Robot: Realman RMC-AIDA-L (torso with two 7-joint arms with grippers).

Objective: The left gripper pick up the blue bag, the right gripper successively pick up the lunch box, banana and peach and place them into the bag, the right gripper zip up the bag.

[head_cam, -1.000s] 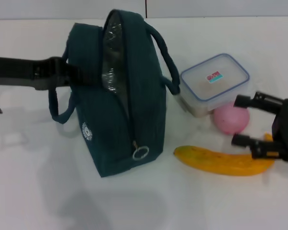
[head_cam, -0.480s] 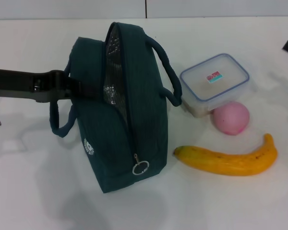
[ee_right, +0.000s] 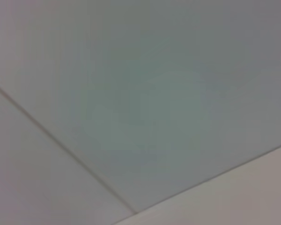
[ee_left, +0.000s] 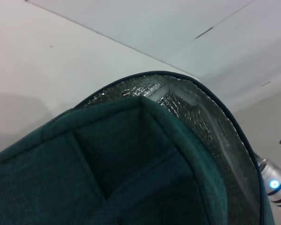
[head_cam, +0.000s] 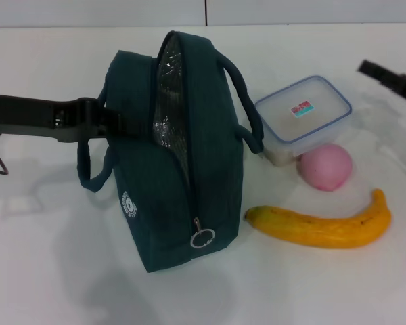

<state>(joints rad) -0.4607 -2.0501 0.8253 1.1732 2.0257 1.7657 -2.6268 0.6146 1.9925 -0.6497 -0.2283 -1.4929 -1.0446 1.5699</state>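
Note:
The blue bag (head_cam: 183, 162) stands upright mid-table, its top unzipped so the silver lining shows, and its ring zipper pull (head_cam: 202, 237) hangs at the near end. My left gripper (head_cam: 103, 123) reaches in from the left and is shut on the bag's left side by the handle. The left wrist view is filled with the bag's (ee_left: 131, 178) teal fabric and foil. Right of the bag lie the lunch box (head_cam: 303, 116), the peach (head_cam: 326, 166) in front of it, and the banana (head_cam: 321, 225) nearest me. Only a dark part of my right gripper (head_cam: 389, 78) shows at the far right edge, above and apart from all three.
The white table (head_cam: 47, 257) runs to a pale wall at the back. The right wrist view shows only pale wall panels with a seam (ee_right: 61, 145). A part of the right arm with a blue light (ee_left: 275, 183) shows past the bag.
The right gripper has left its spot beside the banana and withdrawn to the far right edge. The bag has shifted slightly right and tilted with the left gripper.

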